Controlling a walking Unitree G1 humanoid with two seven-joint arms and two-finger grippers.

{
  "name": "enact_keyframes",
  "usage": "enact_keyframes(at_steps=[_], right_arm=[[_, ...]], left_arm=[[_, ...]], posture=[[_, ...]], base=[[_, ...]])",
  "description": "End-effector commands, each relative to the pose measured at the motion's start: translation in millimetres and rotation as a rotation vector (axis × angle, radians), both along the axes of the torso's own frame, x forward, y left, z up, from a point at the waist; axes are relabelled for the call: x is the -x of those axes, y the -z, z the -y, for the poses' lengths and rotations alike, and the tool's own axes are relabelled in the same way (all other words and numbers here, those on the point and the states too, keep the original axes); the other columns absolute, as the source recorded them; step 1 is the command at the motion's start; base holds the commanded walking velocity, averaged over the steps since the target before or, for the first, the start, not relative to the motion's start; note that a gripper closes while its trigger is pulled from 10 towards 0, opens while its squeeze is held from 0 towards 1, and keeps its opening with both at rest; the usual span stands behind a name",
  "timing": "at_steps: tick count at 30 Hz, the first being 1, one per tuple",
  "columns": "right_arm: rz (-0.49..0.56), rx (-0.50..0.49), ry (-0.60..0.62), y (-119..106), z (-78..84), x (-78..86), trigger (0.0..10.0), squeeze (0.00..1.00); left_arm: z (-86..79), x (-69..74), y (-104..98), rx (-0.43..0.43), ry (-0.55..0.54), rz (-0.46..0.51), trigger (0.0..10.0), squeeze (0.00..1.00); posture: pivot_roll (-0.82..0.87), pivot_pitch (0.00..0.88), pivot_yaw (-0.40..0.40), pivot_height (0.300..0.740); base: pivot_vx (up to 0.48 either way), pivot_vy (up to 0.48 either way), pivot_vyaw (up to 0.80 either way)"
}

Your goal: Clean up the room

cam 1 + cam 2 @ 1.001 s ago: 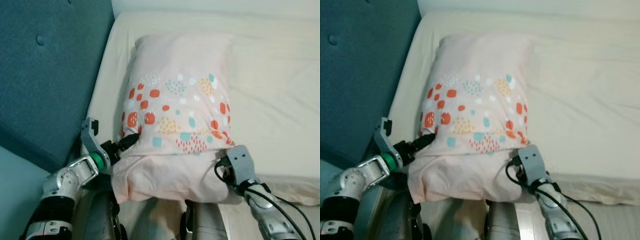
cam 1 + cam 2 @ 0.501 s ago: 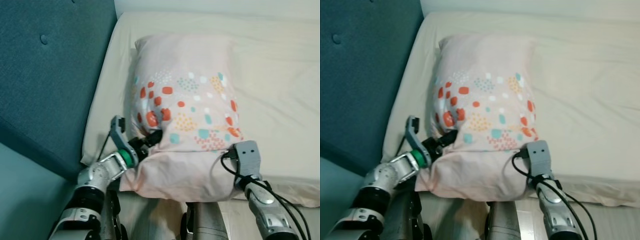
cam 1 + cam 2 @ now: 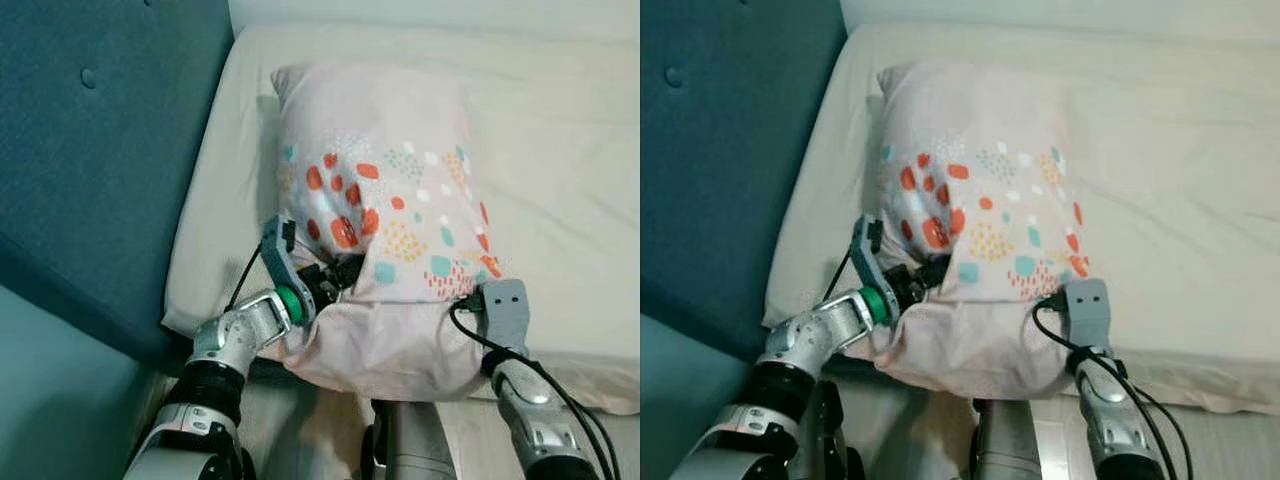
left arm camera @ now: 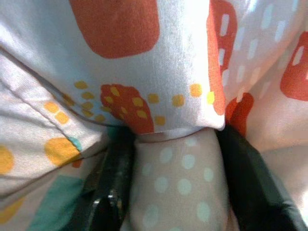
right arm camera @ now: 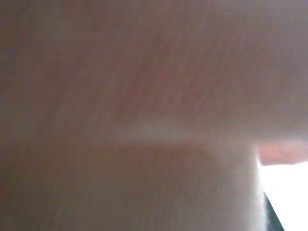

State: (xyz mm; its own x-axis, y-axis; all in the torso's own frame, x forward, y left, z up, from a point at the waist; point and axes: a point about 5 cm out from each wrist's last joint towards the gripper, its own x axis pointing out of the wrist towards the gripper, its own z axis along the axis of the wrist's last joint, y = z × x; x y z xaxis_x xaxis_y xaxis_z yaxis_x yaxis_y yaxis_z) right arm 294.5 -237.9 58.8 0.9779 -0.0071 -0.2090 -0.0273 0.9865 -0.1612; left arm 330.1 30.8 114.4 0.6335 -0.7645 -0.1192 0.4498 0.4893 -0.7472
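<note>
Nearest to the camera, the two silver arms are seen at the lower edge of the head views. The left gripper is placed at the left side of the pillow, near its lower end. In the left wrist view the two black fingers are seen on both sides of a fold of the pillow fabric, so this gripper is clenched on the pillow.

The right gripper is pressed against the lower right part of the pillow, and its grey wrist block is seen just beside the cloth. Its fingers are hidden by the fabric, so it cannot be told if they are closed or released. The right wrist view is blurred pink cloth, very close to the lens.

The pillow is pale pink, with red, teal and yellow spots in a band across its lower half. It is laid lengthwise on the left part of the bed, which is covered by a cream sheet, and its near end is hanging a little over the bed edge.

At the left of the bed, a dark teal headboard with a button is standing against the mattress side.
</note>
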Motion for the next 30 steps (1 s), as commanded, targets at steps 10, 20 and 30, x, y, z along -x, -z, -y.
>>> enact_keyframes(at_steps=[10, 20, 30], right_arm=[[0.047, -0.197, 0.049, -6.7, -5.4, -13.4, 10.0, 0.00], [0.051, -0.471, 0.000, -23.8, -30.2, -48.1, 10.0, 0.00], [0.010, -0.649, -0.202, -62.1, -100.3, -87.8, 10.0, 0.00]], left_arm=[[15.6, 7.1, -1.7, -0.238, 0.039, 0.062, 0.0, 0.00], [-3.5, -8.5, -48.6, -0.229, -0.093, 0.146, 0.0, 0.00], [-29.2, -1.3, -119.4, -0.142, -0.135, 0.350, 0.0, 0.00]], posture=[[-0.10, 0.153, 0.096, 0.584], [-0.05, 0.161, 0.093, 0.584], [0.04, 0.180, 0.070, 0.584]], base=[[0.000, 0.000, 0.00], [0.000, 0.000, 0.00], [0.000, 0.000, 0.00]])
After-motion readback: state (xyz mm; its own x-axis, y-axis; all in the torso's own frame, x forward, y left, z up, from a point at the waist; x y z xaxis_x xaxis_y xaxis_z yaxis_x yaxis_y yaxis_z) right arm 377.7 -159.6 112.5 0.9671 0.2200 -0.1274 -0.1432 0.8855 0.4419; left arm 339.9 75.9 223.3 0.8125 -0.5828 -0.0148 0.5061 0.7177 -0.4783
